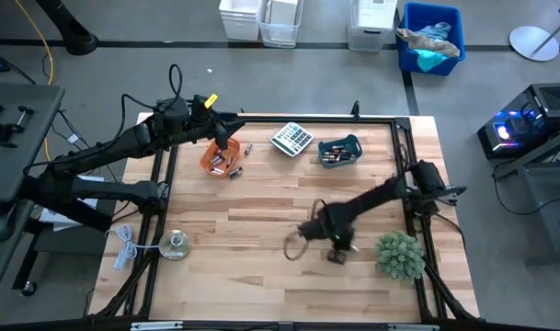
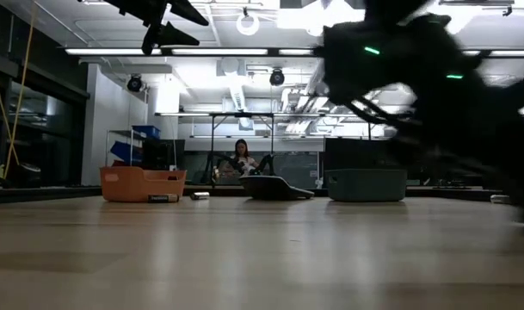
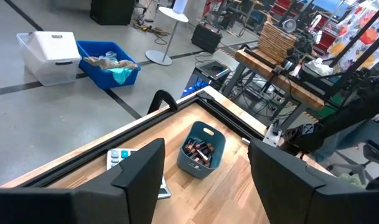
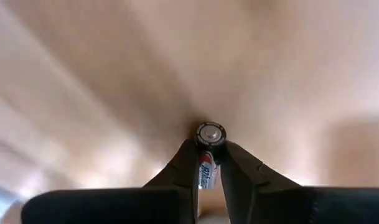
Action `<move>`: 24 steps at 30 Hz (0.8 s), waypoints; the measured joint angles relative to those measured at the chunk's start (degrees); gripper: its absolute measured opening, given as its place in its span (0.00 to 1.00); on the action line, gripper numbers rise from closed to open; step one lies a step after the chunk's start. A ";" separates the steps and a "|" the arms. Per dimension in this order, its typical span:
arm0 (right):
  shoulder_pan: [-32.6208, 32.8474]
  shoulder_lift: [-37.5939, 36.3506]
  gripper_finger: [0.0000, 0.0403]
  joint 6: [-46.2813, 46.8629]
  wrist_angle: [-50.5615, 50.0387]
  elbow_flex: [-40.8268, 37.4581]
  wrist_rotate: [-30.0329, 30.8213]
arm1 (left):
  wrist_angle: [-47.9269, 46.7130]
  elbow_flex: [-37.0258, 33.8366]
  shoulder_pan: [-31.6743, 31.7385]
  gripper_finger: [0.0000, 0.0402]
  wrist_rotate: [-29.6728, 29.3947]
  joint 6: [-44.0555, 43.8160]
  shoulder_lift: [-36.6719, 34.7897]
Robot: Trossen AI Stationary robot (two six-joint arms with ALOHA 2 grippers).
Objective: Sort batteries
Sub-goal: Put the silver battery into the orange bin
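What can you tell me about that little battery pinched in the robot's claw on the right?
The battery is a small cylinder with a shiny round metal end cap facing the right wrist camera and a red-and-silver label along its body. It sits between the two dark fingers of the right gripper, which touch it on both sides. Below it is the pale wooden table, toward the near right part; whether the battery rests on the wood cannot be told.

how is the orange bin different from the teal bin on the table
The orange bin sits under the left end effector, with batteries spilled beside it; the teal bin stands clear of both arms, past the calculator, its batteries all inside. Orange versus teal. Both are small open bins holding batteries.
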 joint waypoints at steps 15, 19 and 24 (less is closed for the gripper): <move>-27.53 0.24 0.09 -14.79 40.41 22.40 14.79 | 1.80 0.00 0.03 0.55 2.80 -4.90 -0.04; -31.54 4.22 0.09 -7.55 51.58 26.56 12.38 | 10.73 0.02 -0.31 0.55 13.15 -6.95 -0.61; -31.74 13.42 0.09 -3.67 54.90 37.45 7.78 | 16.17 0.00 -2.13 0.55 19.15 -7.17 -2.52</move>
